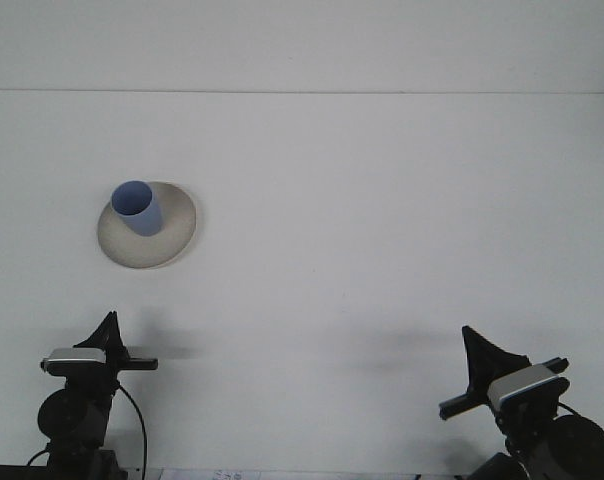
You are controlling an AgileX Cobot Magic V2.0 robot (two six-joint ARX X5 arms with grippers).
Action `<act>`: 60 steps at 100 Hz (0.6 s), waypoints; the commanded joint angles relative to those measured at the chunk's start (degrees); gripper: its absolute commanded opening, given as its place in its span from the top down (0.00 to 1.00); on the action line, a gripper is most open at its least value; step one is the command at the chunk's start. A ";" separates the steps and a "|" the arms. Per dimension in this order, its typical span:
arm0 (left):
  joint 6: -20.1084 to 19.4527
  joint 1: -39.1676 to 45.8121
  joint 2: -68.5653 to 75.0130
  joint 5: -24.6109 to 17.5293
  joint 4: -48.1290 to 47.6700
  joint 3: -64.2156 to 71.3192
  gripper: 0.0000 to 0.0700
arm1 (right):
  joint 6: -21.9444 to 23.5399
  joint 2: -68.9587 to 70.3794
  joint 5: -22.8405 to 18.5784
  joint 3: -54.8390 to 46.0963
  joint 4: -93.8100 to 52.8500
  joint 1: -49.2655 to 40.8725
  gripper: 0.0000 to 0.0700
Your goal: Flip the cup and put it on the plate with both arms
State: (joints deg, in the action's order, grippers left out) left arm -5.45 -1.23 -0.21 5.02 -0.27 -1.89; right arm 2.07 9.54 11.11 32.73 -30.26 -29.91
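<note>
A blue cup (138,208) stands on a round off-white plate (172,240) at the left of the white table, leaning slightly, with its round end facing up. My left gripper (109,322) is low at the front left, below the plate and well apart from it, holding nothing. At the front right my right gripper (474,340) is far from the cup and plate, also with nothing in it.
The white table (382,220) runs back to a far edge line near the top of the view. Cables and arm bases show at the bottom edge under both grippers.
</note>
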 commanded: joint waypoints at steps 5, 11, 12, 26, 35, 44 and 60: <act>-0.31 0.15 0.04 0.04 0.59 1.09 0.98 | -2.45 -2.78 -5.29 -7.65 10.23 12.26 0.99; -0.31 0.15 0.04 0.04 0.59 1.09 0.98 | -2.08 -4.81 -10.05 -12.85 14.93 18.93 0.99; -0.31 0.15 0.04 0.04 0.59 1.09 0.98 | -1.97 -5.18 -10.82 -13.73 15.58 19.98 0.99; -0.31 0.15 0.04 0.04 0.59 1.09 0.98 | 0.09 -8.96 -17.42 -23.93 22.38 29.64 0.99; -0.31 0.15 0.04 0.07 0.59 1.09 0.98 | 0.46 -9.46 -17.09 -28.30 25.00 31.01 0.99; -0.31 0.15 0.04 0.04 0.59 1.09 0.98 | 0.46 -9.46 -16.90 -31.74 27.52 31.10 0.99; -0.31 0.15 0.04 0.04 0.55 1.09 0.98 | 0.09 -9.46 -16.72 -32.00 25.07 31.12 0.99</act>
State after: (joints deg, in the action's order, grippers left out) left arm -5.45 -1.23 -0.21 5.02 -0.32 -1.91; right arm 1.78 0.25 -5.76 0.84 -5.74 1.15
